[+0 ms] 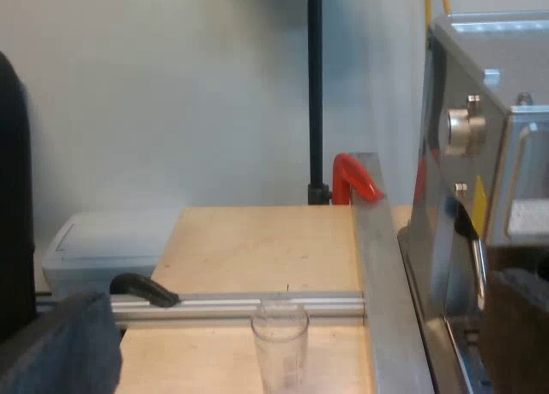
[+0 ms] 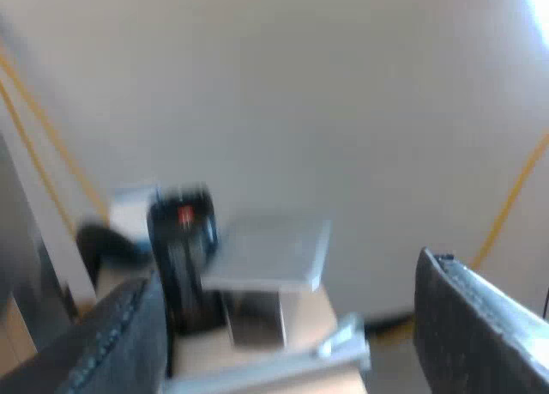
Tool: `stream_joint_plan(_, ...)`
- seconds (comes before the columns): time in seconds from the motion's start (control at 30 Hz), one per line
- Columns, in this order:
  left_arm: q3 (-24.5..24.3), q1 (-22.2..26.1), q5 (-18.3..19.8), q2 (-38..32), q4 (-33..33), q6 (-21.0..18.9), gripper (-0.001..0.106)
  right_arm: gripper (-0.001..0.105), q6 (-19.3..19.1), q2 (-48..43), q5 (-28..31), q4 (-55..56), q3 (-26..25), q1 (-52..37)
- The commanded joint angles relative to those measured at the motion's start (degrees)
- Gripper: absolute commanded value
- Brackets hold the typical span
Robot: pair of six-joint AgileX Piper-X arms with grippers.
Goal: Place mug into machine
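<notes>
The espresso machine [image 1: 480, 197] is cut off in the left wrist view. One steel side with one round knob [image 1: 463, 128] is seen, and its front is hard to make out. One measuring glass [image 1: 280, 341] is seen upright on the wooden table [image 1: 257, 248], near the machine's side and apart from it, with its base cut off. One metal bar [image 1: 386, 282] is laid along the machine's side, and one red clamp [image 1: 353, 181] is fixed at the bar's far end. One pale plastic box [image 1: 103, 248] is seen beyond the table, well apart from the machine. The left gripper [image 1: 60, 351] is partly seen, and it cannot be told whether it is parted or closed.

In the right wrist view the right gripper [image 2: 296, 342] is seen with its two fingers [image 2: 111, 342] held wide apart, nothing clasped between them. Beyond them one black object with a red mark [image 2: 183, 248] and one grey plate [image 2: 266, 252] are seen. What they are, and where they lie from the machine, cannot be told.
</notes>
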Motion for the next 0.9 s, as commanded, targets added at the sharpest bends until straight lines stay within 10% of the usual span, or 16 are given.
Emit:
stream_joint_plan(0.03, 2.1, 0.0, -0.6, -8.6, 7.3, 0.2, 0.086, 0.063, -0.4, -1.6, -0.5, -0.7, 1.1, 0.1)
stream_joint_plan(0.3, 3.4, 0.0, -0.6, -12.8, 20.8, 0.8, 0.086, 0.063, 2.3, -11.8, 0.8, 11.7, 4.9, 0.1)
stream_joint_plan(0.9, 14.5, 0.0, 3.0, -12.5, 2.4, 1.0, 0.086, 0.063, -1.4, -11.8, -4.4, 8.6, 13.3, 0.1)
